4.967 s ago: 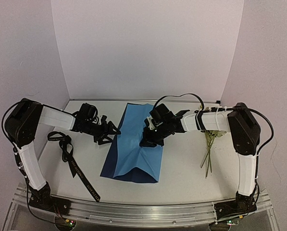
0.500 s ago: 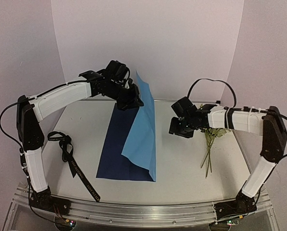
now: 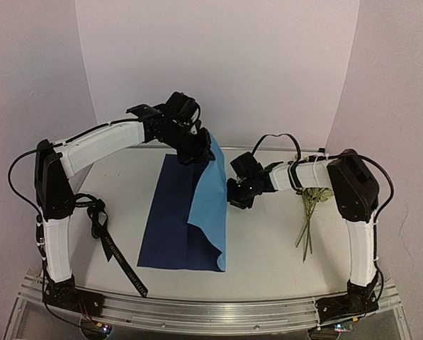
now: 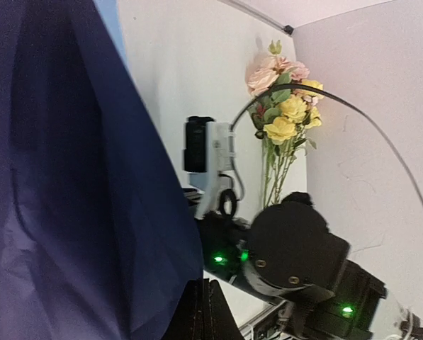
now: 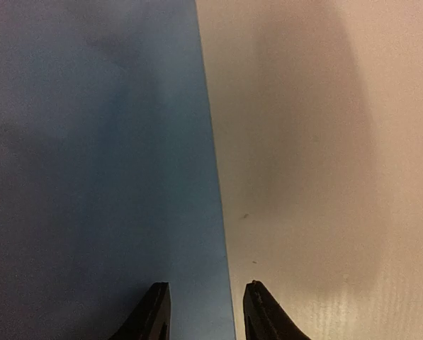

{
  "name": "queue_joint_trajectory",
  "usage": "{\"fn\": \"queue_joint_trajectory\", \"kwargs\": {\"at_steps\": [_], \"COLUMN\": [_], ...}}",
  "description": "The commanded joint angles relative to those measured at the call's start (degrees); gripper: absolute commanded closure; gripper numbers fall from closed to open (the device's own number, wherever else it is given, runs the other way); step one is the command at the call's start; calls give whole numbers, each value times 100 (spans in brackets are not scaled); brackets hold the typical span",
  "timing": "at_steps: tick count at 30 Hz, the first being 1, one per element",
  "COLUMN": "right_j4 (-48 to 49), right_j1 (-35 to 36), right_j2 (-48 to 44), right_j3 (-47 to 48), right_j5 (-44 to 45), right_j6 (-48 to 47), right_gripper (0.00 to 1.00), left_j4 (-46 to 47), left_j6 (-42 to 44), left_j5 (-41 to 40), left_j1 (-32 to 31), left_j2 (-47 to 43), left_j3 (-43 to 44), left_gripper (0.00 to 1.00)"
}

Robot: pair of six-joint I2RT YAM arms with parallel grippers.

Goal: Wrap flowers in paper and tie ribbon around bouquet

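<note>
1. My left tool point(image 3: 195, 149), clenched on a far corner of the paper point(image 3: 170, 219), holds that corner up over the table point(image 3: 268, 248). A light blue fold hangs from it, and the navy face lies flat to the left.
2. My right tool point(image 5: 205, 312), jaws parted and grasping nothing, sits low just beside the sheet's right edge. In its wrist view that edge runs straight ahead, in line with the gap between the jaws, with blue on the left and bare table on the right.
3. The coming move turns on this. The paper lies to the left of my right tool, its long axis running from the far side toward the near edge. My right arm is much the nearer to that free edge, and my left is occupied at the corner.
4. The flowers point(image 3: 308, 216) lie well apart to the right, partly under my right forearm, stems toward the near edge. The ribbon point(image 3: 105, 237) lies to the left, clear of the sheet. By my reading, wrapping has not yet begun.
</note>
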Motion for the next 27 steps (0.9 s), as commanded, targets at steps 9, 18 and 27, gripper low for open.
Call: {"fn": "queue_joint_trajectory", "kwargs": {"at_steps": [9,18,27], "right_j4": [1052,-484,-1848], "right_j1": [-236,-601,-669], "right_j2": [-5,-1925,-3698], "right_j3": [-51,-1179,-1611], "right_j5": [-1018,661,2365], "right_j6": [500,-338,-1091], "right_gripper": [60,43,22], "left_j4": [1026,1748,2327], "left_j6": [-369,-569,-393], "left_j5": [529,869,1373], "left_j1": [-4,-4,6], "left_j2": [671,1382,1873], "left_j3": [645,698,955], "left_gripper": [100,99,52]}}
